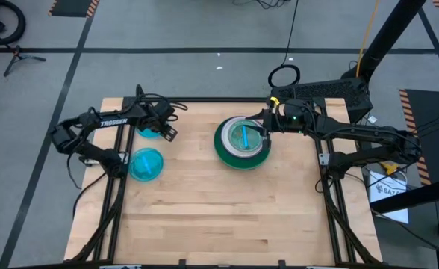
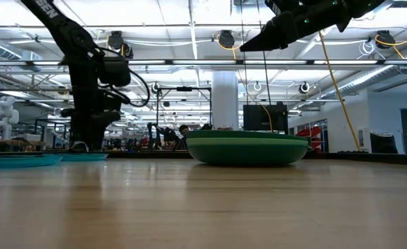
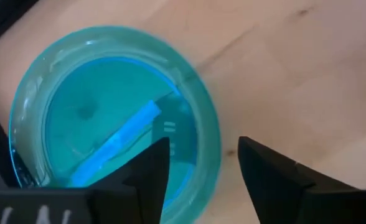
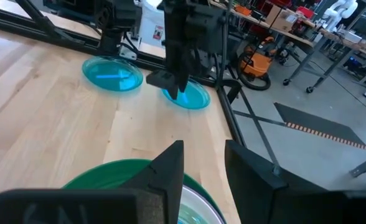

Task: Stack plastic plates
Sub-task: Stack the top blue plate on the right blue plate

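Note:
A dark green plate [image 1: 221,146] sits on the table with a white plate and a small translucent blue divided plate [image 1: 243,137] stacked on it. The stack also appears in the low view [image 2: 247,149]. My right gripper [image 1: 266,128] [image 4: 205,155] is open and hovers raised [image 2: 248,47] over the stack's right rim [image 4: 108,175]. Two more blue divided plates lie flat near the left edge [image 1: 149,132] [image 1: 146,163]. My left gripper [image 1: 165,131] [image 3: 203,142] is open and low over the farther one [image 3: 108,106], one finger over its inside and one outside its rim. My left gripper comes down from above with its fingers [image 3: 155,165] on either side of the blue plate's rim [image 3: 211,146], and the gap between them is wide. Whether a fingertip touches the plate I cannot tell. The plate lies flat on the table.
Bare wood runs across the table's middle and near side [image 1: 219,217]. Black frame rails edge the left side [image 1: 115,187] and the right side [image 1: 328,187]. The nearer blue plate [image 4: 112,74] lies close to the left arm's base.

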Robot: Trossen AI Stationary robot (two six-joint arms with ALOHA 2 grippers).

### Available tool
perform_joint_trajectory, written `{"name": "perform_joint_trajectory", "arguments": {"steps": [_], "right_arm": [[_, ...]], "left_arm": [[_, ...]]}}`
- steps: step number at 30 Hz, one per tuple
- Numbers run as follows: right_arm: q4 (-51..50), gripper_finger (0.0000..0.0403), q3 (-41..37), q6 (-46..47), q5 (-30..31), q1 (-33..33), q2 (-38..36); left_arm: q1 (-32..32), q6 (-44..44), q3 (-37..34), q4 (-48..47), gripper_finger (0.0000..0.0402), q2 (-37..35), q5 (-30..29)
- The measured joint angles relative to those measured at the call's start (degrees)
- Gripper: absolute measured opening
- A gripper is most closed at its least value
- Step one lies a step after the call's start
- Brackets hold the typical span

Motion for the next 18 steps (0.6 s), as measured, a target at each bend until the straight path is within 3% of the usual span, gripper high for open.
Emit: {"name": "perform_joint_trajectory", "arguments": {"steps": [18], "right_arm": [[0.0, 0.0112, 0.0, 0.1, 0.0, 0.0, 0.0]], "left_arm": [[0.0, 1.3, 0.2, 5.3, 0.0202, 8.6, -1.9]]}}
